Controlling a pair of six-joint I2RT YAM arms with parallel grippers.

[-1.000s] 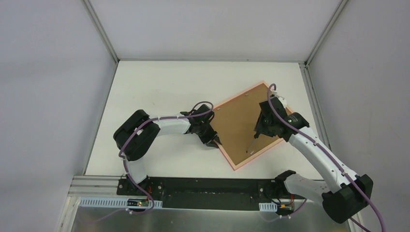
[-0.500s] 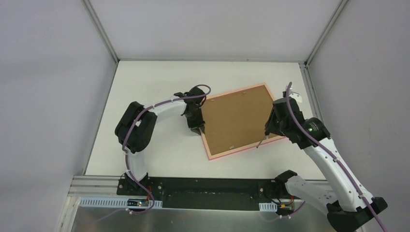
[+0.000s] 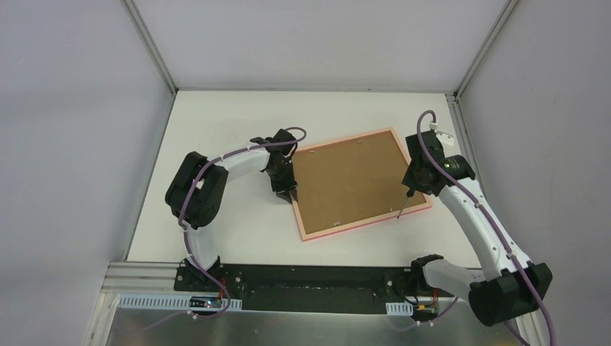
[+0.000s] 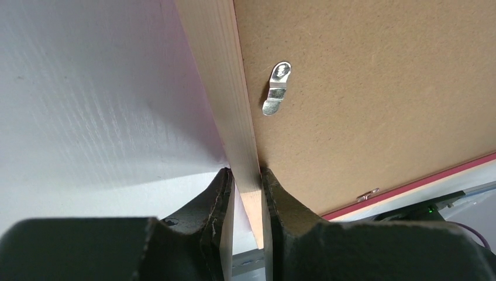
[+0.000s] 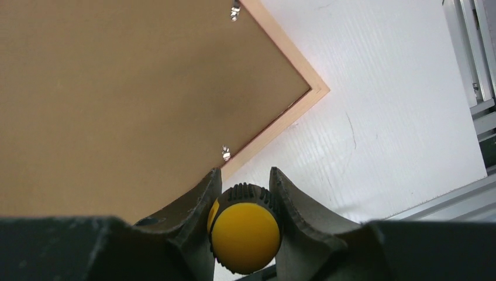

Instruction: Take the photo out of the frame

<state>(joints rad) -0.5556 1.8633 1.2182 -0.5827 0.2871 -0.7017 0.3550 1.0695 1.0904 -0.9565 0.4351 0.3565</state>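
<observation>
The pink frame (image 3: 366,222) lies face down on the white table, so the photo's print side is hidden and only its brown board backing (image 3: 346,184) shows. My left gripper (image 3: 288,193) is shut on the frame's left rail (image 4: 225,88), one finger on each side of it. My right gripper (image 3: 412,186) is shut on the yellow-ended handle of a screwdriver (image 5: 245,231). The shaft (image 3: 402,207) points down at the backing's near right corner. Small metal retaining clips (image 4: 276,89) (image 5: 226,154) sit along the backing's edges.
Grey walls with metal posts enclose the white table (image 3: 230,122) at the back and sides. A black and aluminium rail (image 3: 317,288) with the arm bases runs along the near edge. The table's right edge rail (image 5: 476,88) lies close to the frame.
The frame has turned clockwise from a diamond pose to nearly square with the table. My left gripper moved left and back with its rail. My right gripper with the screwdriver moved to the right edge.
</observation>
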